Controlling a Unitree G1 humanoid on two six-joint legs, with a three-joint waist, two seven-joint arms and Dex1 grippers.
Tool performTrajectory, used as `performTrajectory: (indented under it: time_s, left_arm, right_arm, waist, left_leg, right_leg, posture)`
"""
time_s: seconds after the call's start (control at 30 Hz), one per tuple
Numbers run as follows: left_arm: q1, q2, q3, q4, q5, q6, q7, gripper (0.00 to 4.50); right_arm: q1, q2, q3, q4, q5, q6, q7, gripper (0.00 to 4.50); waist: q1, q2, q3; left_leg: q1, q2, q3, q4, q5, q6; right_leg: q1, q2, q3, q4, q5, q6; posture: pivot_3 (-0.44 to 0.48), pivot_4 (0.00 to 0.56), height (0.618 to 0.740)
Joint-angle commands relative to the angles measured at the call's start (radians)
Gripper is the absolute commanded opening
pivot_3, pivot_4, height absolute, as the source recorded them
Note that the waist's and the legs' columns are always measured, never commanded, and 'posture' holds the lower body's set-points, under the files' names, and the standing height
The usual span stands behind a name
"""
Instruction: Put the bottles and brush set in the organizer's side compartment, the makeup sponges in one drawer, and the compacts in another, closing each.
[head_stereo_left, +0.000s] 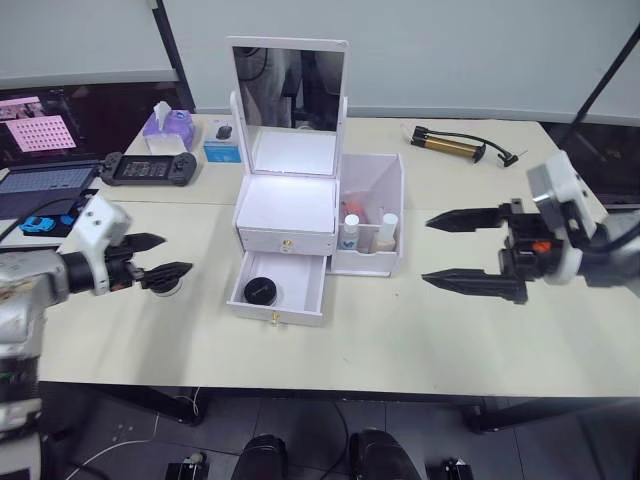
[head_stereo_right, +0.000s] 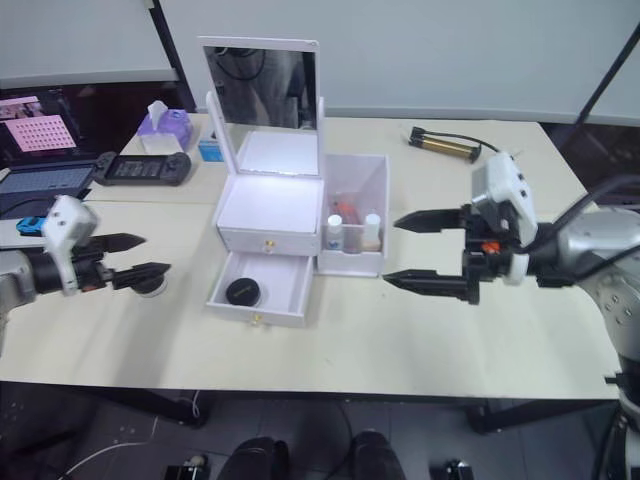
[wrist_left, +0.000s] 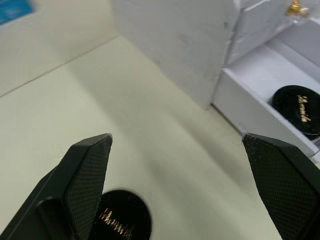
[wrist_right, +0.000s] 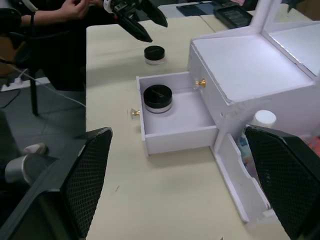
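Here, open left pincer (head_stereo_left: 160, 258) above compact (wrist_right: 154, 54) beside organizer (head_stereo_left: 288, 215).

You have the organizer (head_stereo_left: 285, 215) at the table's (head_stereo_left: 400, 340) centre, its mirror (head_stereo_left: 289, 90) standing upright at its 12 o'clock edge. The lower drawer (head_stereo_left: 277, 290) is pulled out toward 6 o'clock, and one compact (head_stereo_left: 260, 291) lies inside it. The side compartment (head_stereo_left: 369, 215) adjoins the organizer at 3 o'clock, and bottles (head_stereo_left: 386, 232) stand in it. A second compact (wrist_right: 154, 54) sits on the table at 9 o'clock of the drawer, under the left gripper (head_stereo_left: 160, 257). The right gripper (head_stereo_left: 460, 250) hangs at 3 o'clock, apart from the compartment. At 10 o'clock you have a tissue box (head_stereo_left: 167, 128) with a controller (head_stereo_left: 146, 169) before it; at 2 o'clock lies a pump (head_stereo_left: 455, 146).
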Motion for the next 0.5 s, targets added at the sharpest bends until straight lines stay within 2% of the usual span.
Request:
performTrajectory:
  time_s: [0.03, 0.1, 0.33, 0.5]
  left_arm:
    - [0.140, -0.019, 0.141, -0.150, -0.018, 0.043, 0.094, 4.47]
    - [0.241, -0.052, 0.190, -0.224, -0.008, 0.045, 0.146, 4.47]
    - [0.510, -0.218, 0.403, -0.450, -0.086, 0.092, 0.252, 4.47]
    - [0.623, -0.322, 0.417, -0.512, -0.103, 0.046, 0.294, 4.47]
  right_arm:
    - [-0.141, 0.055, 0.102, 0.079, 0.004, 0.077, 0.027, 4.50]
    - [-0.209, 0.102, 0.167, 0.120, -0.033, 0.081, 0.029, 4.50]
    - [-0.352, 0.188, 0.290, 0.254, -0.143, 0.028, 0.130, 4.50]
    - [-0.409, 0.217, 0.319, 0.318, -0.191, 0.007, 0.193, 4.50]
  waist:
    - [-0.003, 0.000, 0.000]
    - [-0.003, 0.000, 0.000]
    - [0.016, -0.001, -0.001]
    - [0.020, -0.001, -0.002]
  left_leg:
    - [0.000, 0.000, 0.000, 0.000, 0.000, 0.000]
    - [0.002, 0.001, 0.000, -0.001, 0.000, 0.000]
    - [-0.001, 0.000, 0.000, -0.001, 0.000, 0.000]
    - [0.001, -0.001, 0.000, -0.001, 0.000, 0.000]
  right_leg:
    - [0.000, 0.000, 0.000, 0.000, 0.000, 0.000]
    - [0.000, 0.000, 0.001, 0.000, 0.001, -0.001]
    - [-0.001, -0.003, -0.002, 0.000, 0.001, -0.002]
    - [0.001, -0.004, -0.002, 0.000, 0.001, -0.002]
  posture:
    - [0.000, 0.150, 0.725]
    - [0.000, 0.150, 0.725]
    - [0.000, 0.150, 0.725]
    - [0.000, 0.150, 0.725]
